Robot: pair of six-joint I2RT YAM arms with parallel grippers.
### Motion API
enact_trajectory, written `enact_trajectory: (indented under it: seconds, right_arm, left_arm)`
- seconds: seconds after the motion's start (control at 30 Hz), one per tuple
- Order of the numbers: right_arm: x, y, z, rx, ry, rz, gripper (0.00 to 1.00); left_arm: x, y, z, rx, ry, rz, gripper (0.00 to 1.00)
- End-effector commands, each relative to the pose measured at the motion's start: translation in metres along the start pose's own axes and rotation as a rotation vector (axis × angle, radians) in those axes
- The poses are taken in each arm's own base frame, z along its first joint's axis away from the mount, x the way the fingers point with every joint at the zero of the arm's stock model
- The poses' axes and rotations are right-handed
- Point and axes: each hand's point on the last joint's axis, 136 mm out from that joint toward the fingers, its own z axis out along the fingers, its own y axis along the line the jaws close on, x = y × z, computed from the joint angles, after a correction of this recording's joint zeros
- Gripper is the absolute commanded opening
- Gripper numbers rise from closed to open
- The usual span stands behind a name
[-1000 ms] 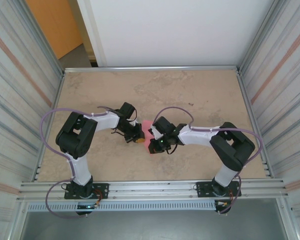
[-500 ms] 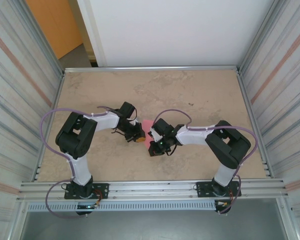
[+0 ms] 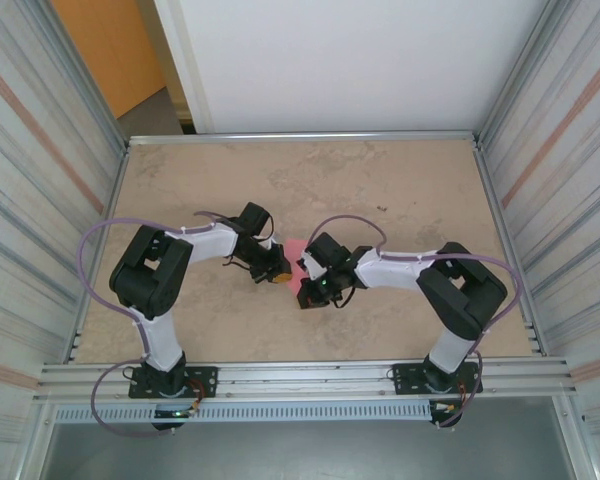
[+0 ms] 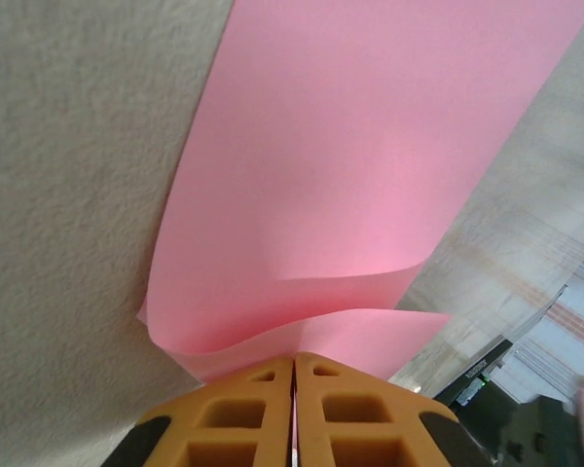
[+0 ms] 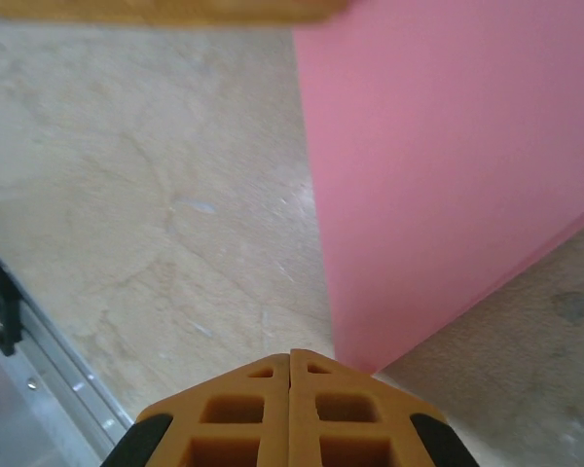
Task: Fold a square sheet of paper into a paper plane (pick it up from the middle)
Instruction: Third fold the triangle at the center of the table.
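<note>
The pink square sheet of paper [image 3: 295,258] lies mid-table between my two grippers. In the left wrist view the sheet [image 4: 370,146] curls up in a bent flap, and its near edge runs into my left gripper [image 4: 294,357], whose orange jaws are slightly open at it. In the top view my left gripper [image 3: 279,278] is at the sheet's left side. My right gripper [image 3: 307,297] is at its near edge. My right gripper [image 5: 291,352] is shut with nothing in it, its tip on the table just left of the sheet's [image 5: 448,175] near corner. The paper plane is out of view.
The beige stone-look table [image 3: 380,190] is bounded by metal rails, with the front rail [image 3: 310,375] by the arm bases and ribbed walls on both sides. Purple cables loop from both arms. A blurred orange finger [image 5: 156,10] crosses the top of the right wrist view.
The right arm shifted slightly left and came back. Both grippers stay at the sheet, and the left jaws remain slightly open at its edge.
</note>
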Motion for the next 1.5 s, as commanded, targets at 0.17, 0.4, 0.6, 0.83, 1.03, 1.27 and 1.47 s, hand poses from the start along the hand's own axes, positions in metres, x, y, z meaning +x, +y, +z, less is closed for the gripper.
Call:
enact_trajectory:
  seconds: [0.17, 0.4, 0.6, 0.83, 1.03, 1.27, 1.47]
  right_arm:
    - [-0.022, 0.007, -0.002, -0.020, -0.042, 0.025, 0.05]
    - [-0.002, -0.002, 0.016, 0.014, 0.035, 0.026, 0.05]
    - [0.013, -0.020, 0.023, 0.058, 0.074, 0.056, 0.04]
    - [0.033, -0.044, 0.030, 0.119, 0.118, 0.101, 0.03]
    - [0.047, -0.058, 0.032, 0.158, 0.153, 0.138, 0.03]
    - [0.067, -0.074, 0.030, 0.221, 0.209, 0.173, 0.02]
    - [0.078, -0.081, 0.029, 0.245, 0.236, 0.194, 0.02]
  left_arm:
    - [0.005, 0.005, 0.004, -0.011, 0.019, 0.006, 0.10]
    - [0.005, 0.005, 0.005, -0.010, 0.021, 0.008, 0.10]
    - [0.003, 0.004, 0.007, -0.005, 0.024, 0.014, 0.10]
    - [-0.001, 0.012, 0.010, -0.034, 0.010, 0.059, 0.10]
    - [-0.003, 0.030, 0.018, -0.058, -0.007, 0.072, 0.10]
    - [-0.013, 0.036, 0.017, -0.079, -0.057, 0.137, 0.10]
    - [-0.033, 0.034, 0.005, -0.100, -0.114, 0.185, 0.12]
